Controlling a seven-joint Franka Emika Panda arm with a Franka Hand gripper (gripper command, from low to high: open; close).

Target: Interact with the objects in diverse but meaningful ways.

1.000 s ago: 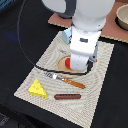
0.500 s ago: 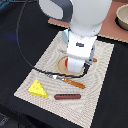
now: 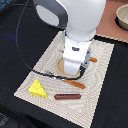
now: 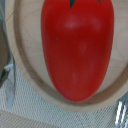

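Note:
The red tomato (image 4: 75, 47) fills the wrist view, lying on the tan round plate (image 4: 25, 55). In the exterior view the arm's white hand hides it. My gripper (image 3: 73, 66) hangs right over the plate (image 3: 61, 67), very near the tomato; its fingers do not show clearly in either view. The yellow holed cheese wedge (image 3: 38, 88) lies on the woven placemat (image 3: 47, 57) toward the exterior view's left. The thin brown sausage (image 3: 67, 96) lies next to it. The white carton is almost out of view.
An orange-handled knife (image 3: 75, 83) lies between plate and sausage. An orange fork handle (image 3: 93, 60) pokes out past the hand, and metal tines (image 4: 120, 112) show beside the plate. A bowl (image 3: 122, 17) stands at the far right corner. A black cable (image 3: 22, 45) arcs over the mat.
The hand has come down over the plate. The red tomato that showed beside it in the exterior view is now covered.

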